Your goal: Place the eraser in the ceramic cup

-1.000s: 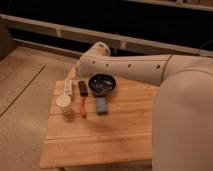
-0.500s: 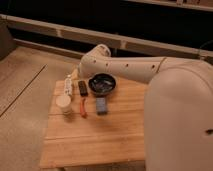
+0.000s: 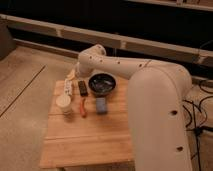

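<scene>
Arm (image 3: 155, 95) closer, jaws near eraser (image 3: 83, 88)

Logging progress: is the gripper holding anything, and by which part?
Not the small dark oblong eraser, lying on the wooden table; whether the gripper, at the table's far edge, holds anything else cannot be told.
</scene>
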{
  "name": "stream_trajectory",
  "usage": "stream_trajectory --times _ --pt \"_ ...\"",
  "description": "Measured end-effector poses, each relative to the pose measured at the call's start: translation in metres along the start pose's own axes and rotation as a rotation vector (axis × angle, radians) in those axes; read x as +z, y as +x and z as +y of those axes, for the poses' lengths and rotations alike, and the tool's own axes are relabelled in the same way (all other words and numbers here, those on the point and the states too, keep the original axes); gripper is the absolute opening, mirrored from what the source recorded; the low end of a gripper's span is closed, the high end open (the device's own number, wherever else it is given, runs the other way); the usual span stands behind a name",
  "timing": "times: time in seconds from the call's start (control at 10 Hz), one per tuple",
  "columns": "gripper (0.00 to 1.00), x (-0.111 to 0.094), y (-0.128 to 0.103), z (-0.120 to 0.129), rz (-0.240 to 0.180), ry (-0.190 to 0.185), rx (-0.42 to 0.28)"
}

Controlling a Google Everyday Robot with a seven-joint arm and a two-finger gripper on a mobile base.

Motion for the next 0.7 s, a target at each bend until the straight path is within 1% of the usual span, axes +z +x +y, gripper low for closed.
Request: stream_trajectory --times 0.1,0.3,0.4,0.5,0.7 --pt "0.65 0.017 0.000 -0.009 0.045 0.006 0.010" --pt "0.65 0.032 -0.007 -0.019 0.080 0.019 0.011" --pt "0.65 0.043 -0.015 -0.023 0.089 0.027 0.001" --pt "0.65 0.047 -0.018 -0.025 0.092 0.032 -0.003" --pt "0.65 0.048 -0.020 -0.027 0.093 0.034 -0.004"
